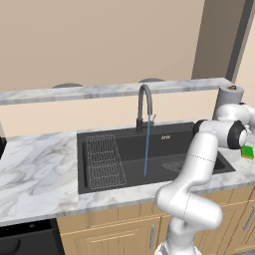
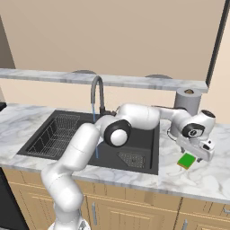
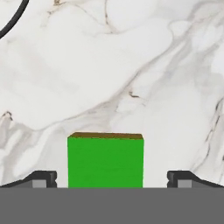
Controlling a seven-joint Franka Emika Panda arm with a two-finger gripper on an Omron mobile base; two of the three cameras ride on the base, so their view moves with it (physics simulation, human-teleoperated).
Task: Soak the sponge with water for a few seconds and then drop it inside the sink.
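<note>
The bright green sponge (image 2: 186, 161) lies flat on the marble counter just right of the sink (image 2: 151, 148); it also shows at the right edge as the sponge (image 1: 247, 151). My gripper (image 2: 192, 155) hangs right over it, open. In the hand view the sponge (image 3: 105, 162) sits between the two spread fingertips (image 3: 43, 178), with a gap on each side. A thin blue stream of water (image 1: 147, 149) runs from the grey gooseneck faucet (image 1: 143, 104) into the dark sink (image 1: 127, 147); the water (image 2: 92, 110) is partly hidden by my arm.
A wire rack (image 1: 103, 162) fills the sink's left part and a mesh drain (image 2: 132, 158) lies at its right. A grey paper-towel roll (image 2: 187, 101) stands behind the gripper. A raised marble ledge (image 1: 114, 90) runs along the back.
</note>
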